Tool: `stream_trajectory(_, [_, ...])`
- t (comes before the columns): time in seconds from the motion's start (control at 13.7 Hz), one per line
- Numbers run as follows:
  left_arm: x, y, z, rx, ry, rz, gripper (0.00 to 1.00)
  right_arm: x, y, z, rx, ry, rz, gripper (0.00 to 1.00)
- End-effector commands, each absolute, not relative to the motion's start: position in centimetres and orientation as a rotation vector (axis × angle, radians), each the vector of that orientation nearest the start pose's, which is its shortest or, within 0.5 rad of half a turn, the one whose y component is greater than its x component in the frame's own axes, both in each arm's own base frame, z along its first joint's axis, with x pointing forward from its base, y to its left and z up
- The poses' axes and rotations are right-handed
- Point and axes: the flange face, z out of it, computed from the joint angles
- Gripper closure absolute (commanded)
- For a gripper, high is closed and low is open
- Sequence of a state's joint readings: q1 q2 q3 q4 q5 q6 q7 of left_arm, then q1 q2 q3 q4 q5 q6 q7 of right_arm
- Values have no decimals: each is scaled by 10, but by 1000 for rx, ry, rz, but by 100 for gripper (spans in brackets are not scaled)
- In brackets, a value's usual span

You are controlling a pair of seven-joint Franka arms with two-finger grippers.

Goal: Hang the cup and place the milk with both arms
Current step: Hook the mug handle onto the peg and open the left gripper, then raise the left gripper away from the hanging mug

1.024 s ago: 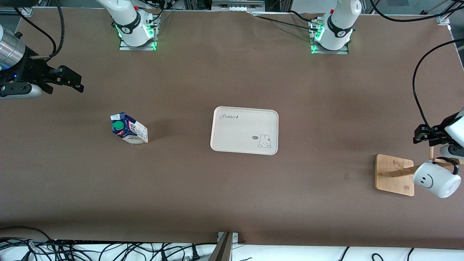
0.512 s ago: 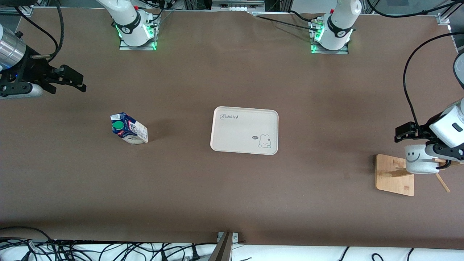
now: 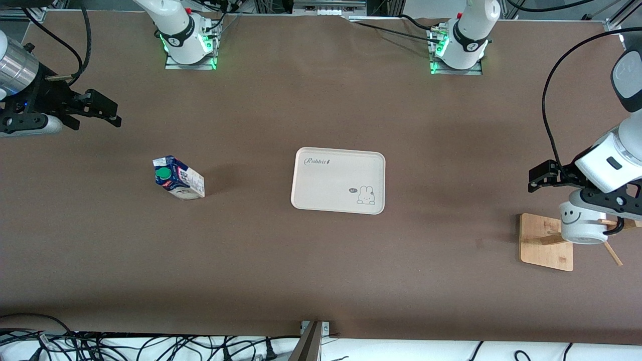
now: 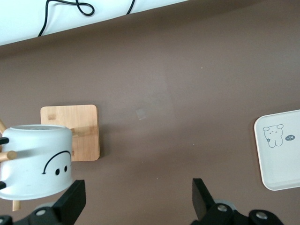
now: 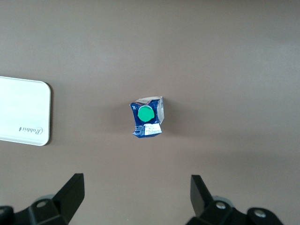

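The tray (image 3: 338, 180), at the middle of the desk (image 3: 321, 281), is taken as the landmark, and the front view is read from its left edge to its right.

The right tool (image 3: 103, 111) is held wide and empty, in the air over the desk toward the right arm's end from the tray. This is judged a waiting pose ahead of the carton pick.

The milk (image 3: 178, 178) stands upright on the desk, well apart from the tray toward the right arm's end, untouched. Its green cap (image 5: 145, 114) is seen from above in the right wrist view. Print on its sides cannot be read.

On the tray, "Rabbit" is read at one corner, with a rabbit drawing at the diagonal corner.

The cup (image 3: 581, 224) is hung mouth sideways by its handle on a peg of the wooden rack (image 3: 545, 241), toward the left arm's end from the tray. A smiley is marked on it. The left tool (image 3: 544, 176) is spread wide, holding nothing, just above the cup; release is judged complete.
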State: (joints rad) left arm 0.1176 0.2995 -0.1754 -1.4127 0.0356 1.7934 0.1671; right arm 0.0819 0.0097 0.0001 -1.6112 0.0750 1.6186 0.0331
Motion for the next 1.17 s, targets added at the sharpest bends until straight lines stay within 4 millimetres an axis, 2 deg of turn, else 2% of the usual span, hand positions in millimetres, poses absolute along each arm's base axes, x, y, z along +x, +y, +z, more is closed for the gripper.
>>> stream_trajectory(0.0, [649,-30,554,-3137,351,-121,0,553,55,612,-3050,-81,-9,0])
stream_trajectory(0.15, [627,-42,562,-3127,281,-109,0,553,55,612,-3050,-81,-9,0])
stream_trajectory(0.37, [587,-28,557,-3157,127,-82,0,553,56,612,-3050,-83,-9,0])
stream_trajectory(0.51, [563,-35,568,-3228,34,-141,0,553,58,612,-3050,-88,-9,0])
stream_trajectory(0.59, [554,-41,580,-3231,10,-166,0,553,59,612,-3049,-90,-8,0])
stream_trajectory(0.8, [552,-41,583,-3226,59,-168,0,552,65,612,-3052,-107,-8,0])
stream_trajectory(0.95, [549,-40,592,-3210,163,-66,0,552,65,612,-3052,-107,-5,0])
stream_trajectory(1.1, [559,-36,602,-3129,236,-70,0,552,65,612,-3052,-107,-8,0])
